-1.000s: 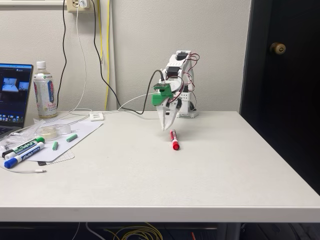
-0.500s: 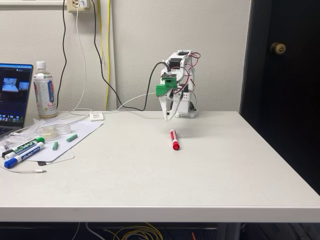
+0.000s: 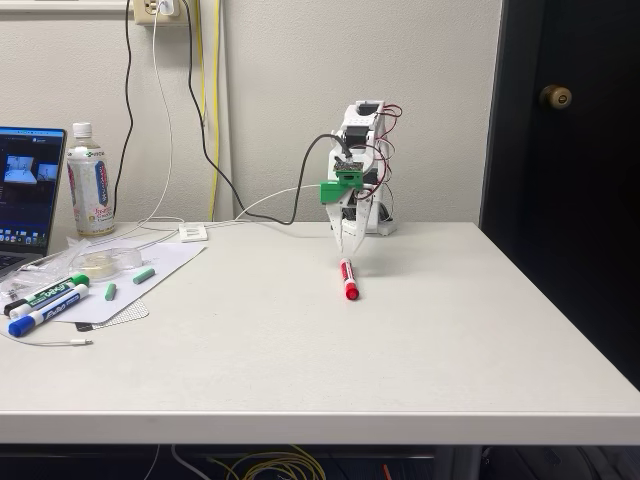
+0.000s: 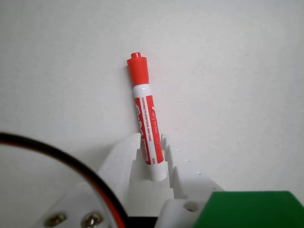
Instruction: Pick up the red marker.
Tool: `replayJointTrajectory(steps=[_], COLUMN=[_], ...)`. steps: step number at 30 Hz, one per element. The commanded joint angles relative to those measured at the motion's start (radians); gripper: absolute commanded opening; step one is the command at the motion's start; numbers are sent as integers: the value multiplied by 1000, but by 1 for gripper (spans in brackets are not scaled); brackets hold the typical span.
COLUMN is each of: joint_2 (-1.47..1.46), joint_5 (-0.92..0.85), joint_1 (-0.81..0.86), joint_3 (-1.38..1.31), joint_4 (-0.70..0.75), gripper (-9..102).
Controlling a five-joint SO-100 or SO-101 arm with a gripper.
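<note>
The red marker [image 3: 348, 279] lies flat on the white table [image 3: 450, 330] in front of the arm's base, red cap toward the camera in the fixed view. My gripper [image 3: 345, 256] points straight down over the marker's far, white end. In the wrist view the red marker [image 4: 145, 95] runs up the picture with its cap at the top. Its white rear end sits between the two white fingers [image 4: 127, 153] of my gripper [image 4: 151, 138]. The jaws stand narrowly open around the barrel, with a thin dark gap on the left side. The marker still rests on the table.
At the left of the fixed view are a laptop [image 3: 25, 190], a drink bottle [image 3: 90, 182], a green-capped marker [image 3: 50, 293] and a blue-capped marker [image 3: 40, 314] on a white sheet [image 3: 150, 270]. Cables [image 3: 250, 205] trail behind the arm. A dark door [image 3: 565, 110] stands at right.
My gripper was left of the marker, lifted and swung right, and has now come down over the marker's far end. The marker has not moved.
</note>
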Motion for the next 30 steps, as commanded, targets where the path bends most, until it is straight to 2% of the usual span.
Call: replayJointTrajectory(steps=[1,14,20,30], joint_2=[52,-18,-44,-109], joint_5=[-9,-5,-11,-28], joint_1=[-8,-8,0,12], joint_3=[12,31,31,31], joint_4=[-46,-160,-181,-215], gripper=[11,13,18,19])
